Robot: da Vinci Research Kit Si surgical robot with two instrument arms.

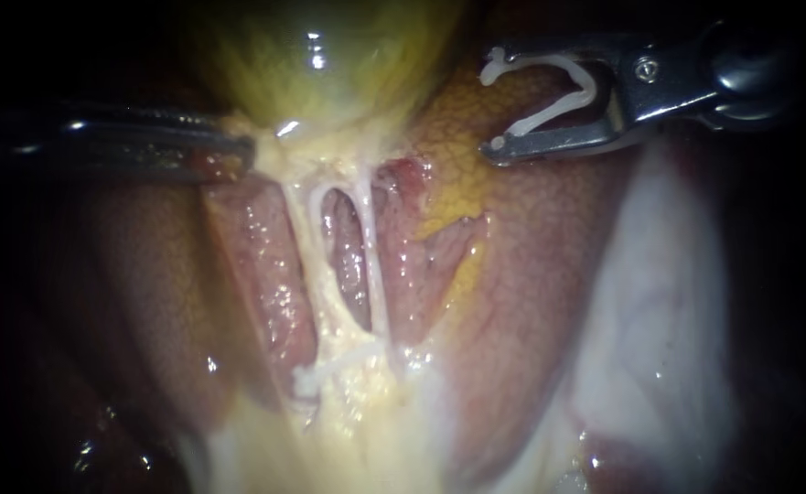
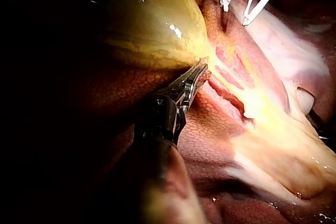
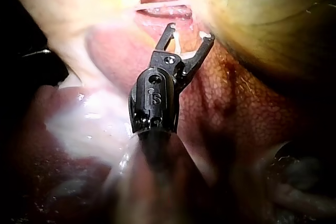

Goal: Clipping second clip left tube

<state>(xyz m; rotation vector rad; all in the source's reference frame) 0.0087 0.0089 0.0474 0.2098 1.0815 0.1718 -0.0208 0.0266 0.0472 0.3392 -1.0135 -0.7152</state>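
Note:
The yellow-green gallbladder (image 1: 320, 64) fills the upper middle. Below its neck run two pale tubes: the left tube (image 1: 302, 240) and the right tube (image 1: 372, 261). A white clip (image 1: 343, 359) lies across the left tube near its lower end. My left instrument (image 1: 242, 152) comes in from the left, jaws shut on tissue at the gallbladder's neck (image 2: 202, 72). My right instrument (image 1: 492, 108) hovers at upper right, clear of both tubes. Its jaws stand wide and carry an open white clip (image 1: 588, 89) between them, seen also in the right wrist view (image 3: 191, 32).
Reddish-brown liver (image 1: 549, 274) lies on both sides of the tubes. A pale whitish sheet of tissue (image 1: 668, 302) covers the right side. Yellow fatty tissue (image 1: 348, 430) spreads below the clipped tube.

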